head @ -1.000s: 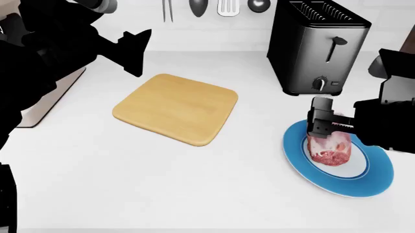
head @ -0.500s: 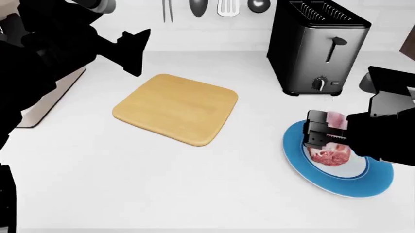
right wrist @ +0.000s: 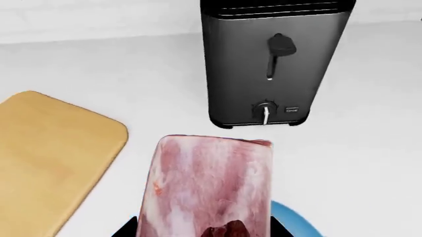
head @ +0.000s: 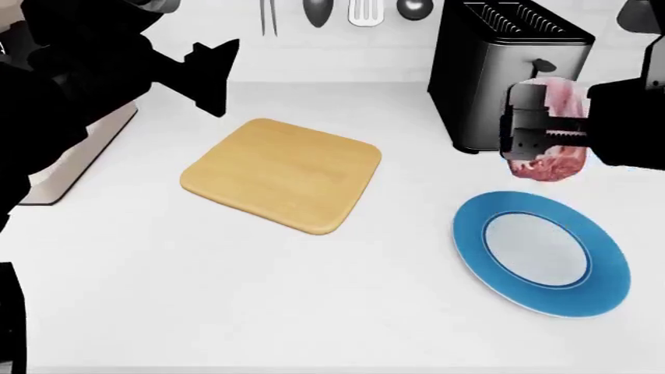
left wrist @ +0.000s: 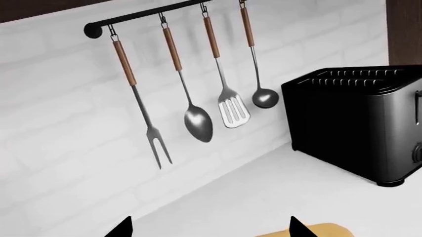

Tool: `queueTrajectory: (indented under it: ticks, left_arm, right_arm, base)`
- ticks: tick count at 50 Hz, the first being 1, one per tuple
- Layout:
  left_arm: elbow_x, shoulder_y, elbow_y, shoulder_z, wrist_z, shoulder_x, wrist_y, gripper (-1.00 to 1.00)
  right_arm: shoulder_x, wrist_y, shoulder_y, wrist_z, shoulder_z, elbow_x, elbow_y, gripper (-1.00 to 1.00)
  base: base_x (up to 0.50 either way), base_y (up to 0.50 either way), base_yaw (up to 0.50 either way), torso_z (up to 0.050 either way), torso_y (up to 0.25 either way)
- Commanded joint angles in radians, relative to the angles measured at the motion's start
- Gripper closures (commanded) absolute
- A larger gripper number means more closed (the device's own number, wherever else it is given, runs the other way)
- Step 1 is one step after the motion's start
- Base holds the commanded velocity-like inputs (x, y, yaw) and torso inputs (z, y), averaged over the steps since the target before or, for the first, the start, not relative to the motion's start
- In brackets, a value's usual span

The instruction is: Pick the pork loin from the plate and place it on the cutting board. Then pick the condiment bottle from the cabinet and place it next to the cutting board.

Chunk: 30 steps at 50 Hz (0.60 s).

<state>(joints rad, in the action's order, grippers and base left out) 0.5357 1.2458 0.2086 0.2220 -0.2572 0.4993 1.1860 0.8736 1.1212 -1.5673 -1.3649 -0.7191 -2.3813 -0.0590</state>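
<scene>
The pink marbled pork loin (head: 556, 132) hangs in the air above and behind the plate (head: 613, 269), in front of the toaster. My right gripper (head: 532, 132) is shut on it; the right wrist view shows the pork loin (right wrist: 207, 190) filling the space between the fingers. The blue-rimmed plate has a bare white centre. The tan cutting board (head: 283, 173) lies on the counter at middle left, bare; its edge (right wrist: 46, 153) also shows in the right wrist view. My left gripper (head: 213, 74) hovers open behind the board's far left corner, holding nothing. The condiment bottle is out of view.
A black toaster (head: 509, 74) stands at the back right, close behind the held meat. Utensils hang on a rail (left wrist: 151, 15) on the white wall. A light box-like thing (head: 78, 167) sits at the counter's left edge.
My right gripper has lifted the pork loin off the plate, up and toward the toaster. The plate now lies bare. The left arm has barely moved.
</scene>
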Motion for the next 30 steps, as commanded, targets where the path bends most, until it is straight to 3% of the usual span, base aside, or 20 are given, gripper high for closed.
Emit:
queueTrajectory:
  ticks: [1,9,16,24,30]
  left_arm:
    - [0.004,0.010,-0.001,-0.005,0.006,0.001,0.004,-1.00]
    - [-0.001,0.021,-0.018,-0.008,0.007,0.010,-0.002,-1.00]
    - [-0.003,0.033,-0.033,-0.017,0.010,0.020,-0.001,-1.00]
    - [-0.024,0.028,-0.066,-0.017,0.008,0.057,-0.021,-1.00]
    - [-0.030,0.017,-0.071,-0.027,0.017,0.077,-0.018,-1.00]
  right_arm:
    - [-0.081,0.098,-0.237,-0.001,-0.004,0.008,-0.063,1.00]
    - [-0.128,0.115,-0.257,0.032,-0.018,-0.026,-0.056,1.00]
    - [-0.240,0.160,-0.269,0.149,0.003,0.038,-0.097,1.00]
    - [-0.408,0.224,-0.225,0.489,0.053,0.370,-0.207,1.00]
    - [-0.507,0.188,-0.220,0.799,0.011,0.649,-0.271,1.00]
  base:
    - [0.00,0.00,0.00,0.000,0.000]
    - [0.00,0.00,0.00,0.000,0.000]
    - [0.00,0.00,0.00,0.000,0.001]
    - [0.00,0.00,0.00,0.000,0.001]
    - [0.00,0.00,0.00,0.000,0.002]
